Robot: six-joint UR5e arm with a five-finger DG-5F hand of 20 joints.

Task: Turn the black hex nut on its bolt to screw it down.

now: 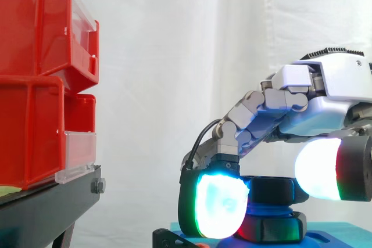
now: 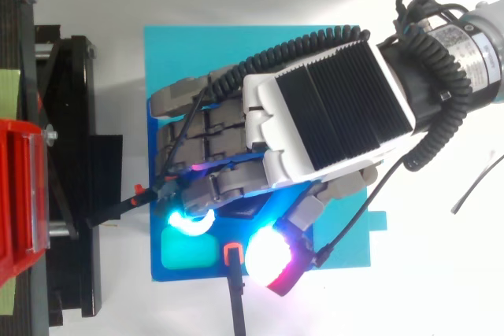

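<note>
The black hex nut (image 1: 273, 191) sits on its bolt above a black and red fitting (image 1: 270, 226) on the blue board (image 2: 181, 53). My hand (image 1: 325, 103) reaches in from the right and arches over the nut. A curled finger's glowing cyan-green pad (image 1: 220, 204) is near the nut's left side and the white thumb pad (image 1: 317, 169) stands clear of its right side. Seen from above, the hand (image 2: 331, 108) covers the nut, with the finger pad (image 2: 189, 222) and thumb pad (image 2: 268, 253) glowing near the board's lower edge.
Red bins (image 1: 35, 85) are stacked on a black stand (image 1: 46, 207) at the left, well apart from the hand. A green patch shows at the board's lower left corner. A thin black rod with a red tip (image 2: 140, 193) points at the board from the stand.
</note>
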